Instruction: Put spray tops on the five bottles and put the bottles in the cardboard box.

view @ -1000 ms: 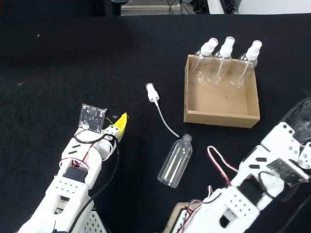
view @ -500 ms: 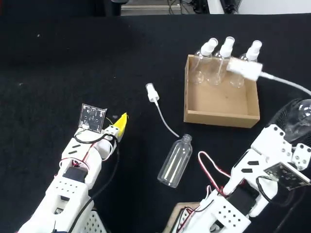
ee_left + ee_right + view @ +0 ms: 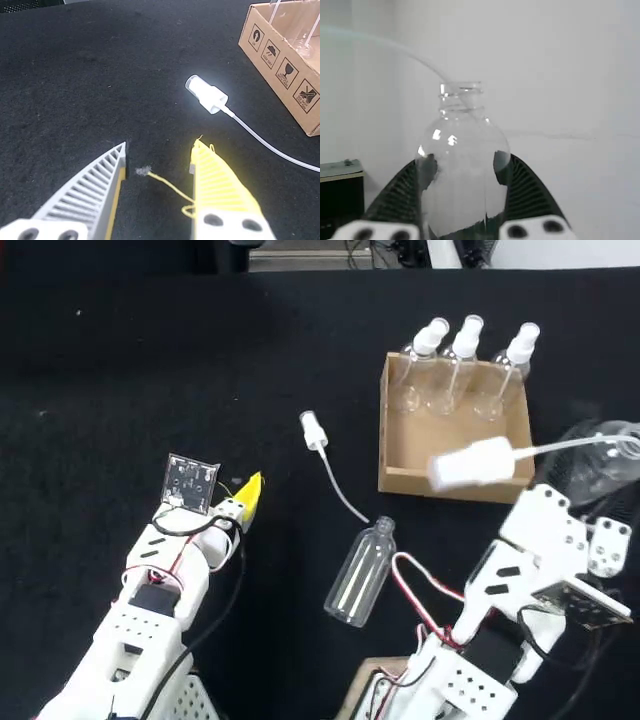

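My right gripper (image 3: 462, 167) is shut on a clear bottle (image 3: 462, 130) held up off the table at the right (image 3: 608, 455). A thin tube (image 3: 415, 57) runs into its mouth. The tube's white spray top (image 3: 472, 464) hangs blurred over the front wall of the cardboard box (image 3: 455, 483). Three bottles with spray tops (image 3: 465, 345) stand along the box's back wall. Another spray top (image 3: 313, 430) with a long tube lies on the table, also ahead of my open left gripper (image 3: 159, 145). A bare bottle (image 3: 362, 570) lies on its side near that tube's end.
A black cloth covers the table (image 3: 150, 360). The left arm (image 3: 170, 580) rests at the lower left, its yellow finger (image 3: 248, 490) pointing toward the loose spray top. The box's side wall (image 3: 280, 60) stands just beyond that spray top (image 3: 205, 94).
The spray top on the tube swung from over the box's back wall to its front wall. The right arm shifted with the bottle. The left arm kept still.
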`<state>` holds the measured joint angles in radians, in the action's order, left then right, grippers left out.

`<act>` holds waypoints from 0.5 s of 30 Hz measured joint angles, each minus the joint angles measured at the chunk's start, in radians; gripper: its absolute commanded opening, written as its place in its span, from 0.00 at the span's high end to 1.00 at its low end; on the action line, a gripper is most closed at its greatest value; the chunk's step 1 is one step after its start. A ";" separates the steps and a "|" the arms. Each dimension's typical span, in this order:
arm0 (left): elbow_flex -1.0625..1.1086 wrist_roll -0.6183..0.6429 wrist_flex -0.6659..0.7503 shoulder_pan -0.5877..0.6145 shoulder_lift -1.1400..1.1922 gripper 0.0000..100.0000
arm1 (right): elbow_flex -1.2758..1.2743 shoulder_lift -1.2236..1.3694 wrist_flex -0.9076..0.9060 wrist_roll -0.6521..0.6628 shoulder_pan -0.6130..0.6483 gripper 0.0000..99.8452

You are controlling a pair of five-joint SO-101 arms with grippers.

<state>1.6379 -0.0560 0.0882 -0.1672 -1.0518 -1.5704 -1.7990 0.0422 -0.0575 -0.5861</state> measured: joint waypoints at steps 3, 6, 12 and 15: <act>0.000 0.000 0.000 0.000 0.000 0.79 | 0.003 0.000 0.000 0.000 0.078 0.99; 0.000 0.000 0.000 0.000 0.000 0.79 | 0.003 0.000 -0.015 0.000 0.143 0.99; 0.000 0.000 0.000 0.000 0.000 0.79 | 0.003 0.000 -0.138 0.021 0.250 0.99; 0.000 0.000 0.000 0.000 0.000 0.79 | 0.003 0.000 -0.186 0.075 0.321 0.99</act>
<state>1.6379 -0.0560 0.0882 -0.1672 -1.0518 -1.5673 -1.7990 -0.1435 0.0176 -0.2654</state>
